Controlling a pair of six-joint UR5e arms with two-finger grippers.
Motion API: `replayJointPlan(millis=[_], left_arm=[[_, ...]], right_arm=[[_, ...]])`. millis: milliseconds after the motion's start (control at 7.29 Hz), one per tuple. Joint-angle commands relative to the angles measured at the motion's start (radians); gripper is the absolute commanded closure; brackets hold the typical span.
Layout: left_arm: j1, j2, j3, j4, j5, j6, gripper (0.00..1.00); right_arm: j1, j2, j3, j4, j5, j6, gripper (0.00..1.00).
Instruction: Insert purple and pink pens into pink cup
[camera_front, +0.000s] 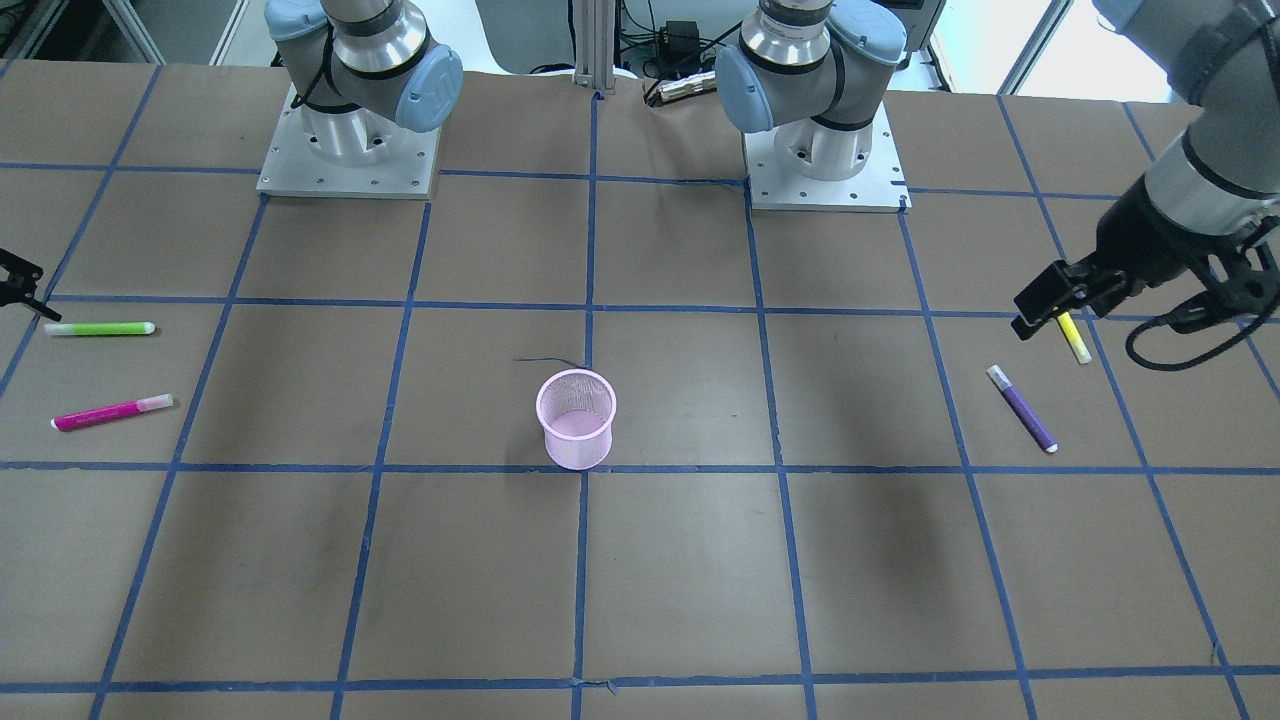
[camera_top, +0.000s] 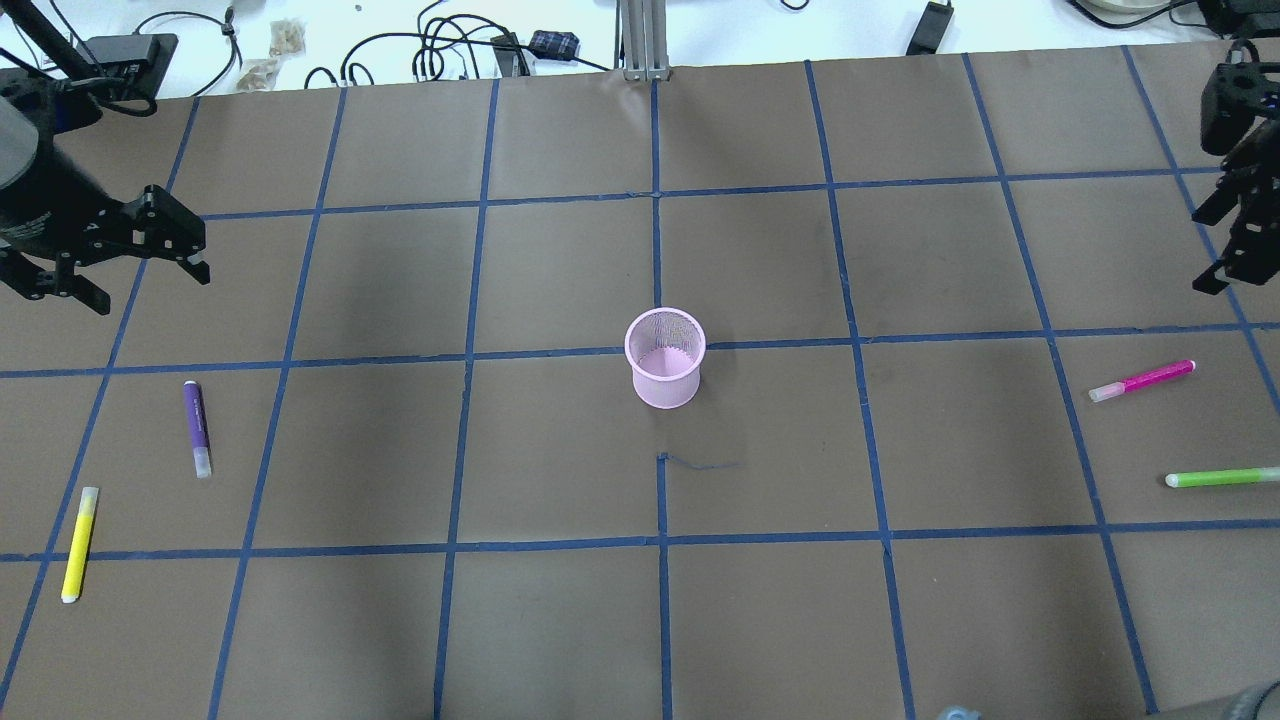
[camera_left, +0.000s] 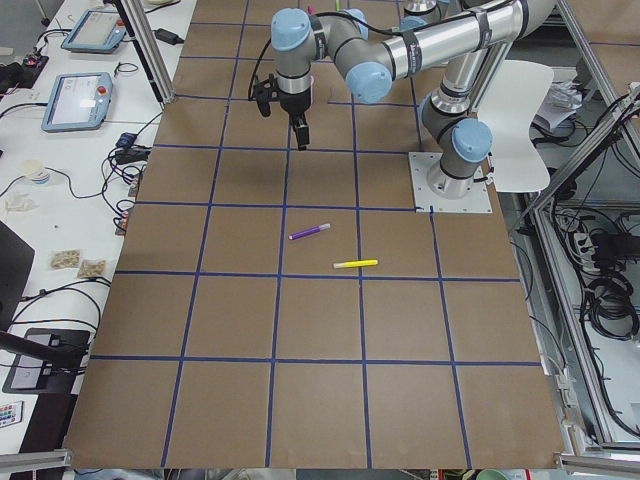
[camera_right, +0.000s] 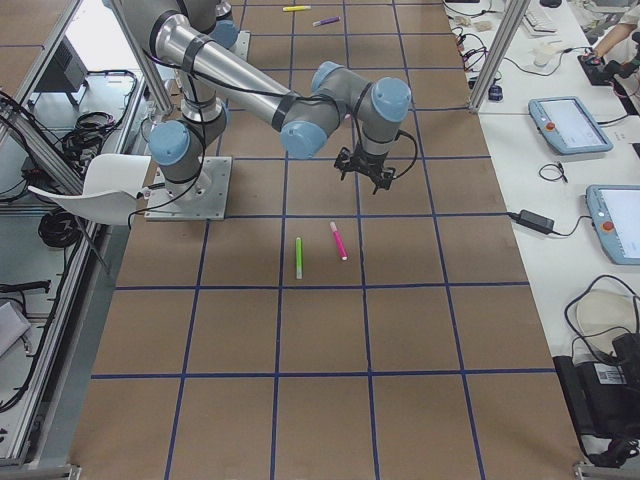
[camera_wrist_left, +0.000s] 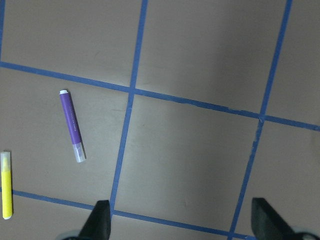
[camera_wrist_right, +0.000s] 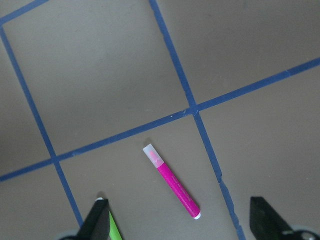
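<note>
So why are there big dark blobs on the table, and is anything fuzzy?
Overhead view: the blobs are soft shadows on the table, with no hard edges. Left wrist view: the purple pen is sharp, the fingertips at the bottom look blurry. Front-facing view: washed-out glare at top right.

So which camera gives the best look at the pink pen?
The right wrist-mounted view: the pink pen lies large and sharp there, pale cap plain. The overhead, front-facing and right-side views show it small, near the green pen; the left wrist view misses it. The left-side view is too distant to tell.
</note>
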Motion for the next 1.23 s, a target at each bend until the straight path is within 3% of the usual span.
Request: replayJointPlan(millis=[0,411,685,1097], left_arm=[[0.121,-0.072,-0.063,0.093,0.003,0.002,0.0],[0.146,-0.193,-0.083,0.226,0.005,0.001,0.0],[0.146,-0.294,-0.085,0.333,0.005,-0.005,0.0],[0.159,-0.379,-0.095,0.361,0.026,-0.005,0.0]], right_arm=[[-0.053,0.0,0.049,-0.015,0.016,-0.446,0.0],[-0.119,0.123,0.05,-0.026,0.024,-0.757,0.0],[-0.125,0.203,0.05,-0.066,0.028,-0.763,0.0],[-0.128,0.276,0.058,-0.123,0.028,-0.746,0.0]])
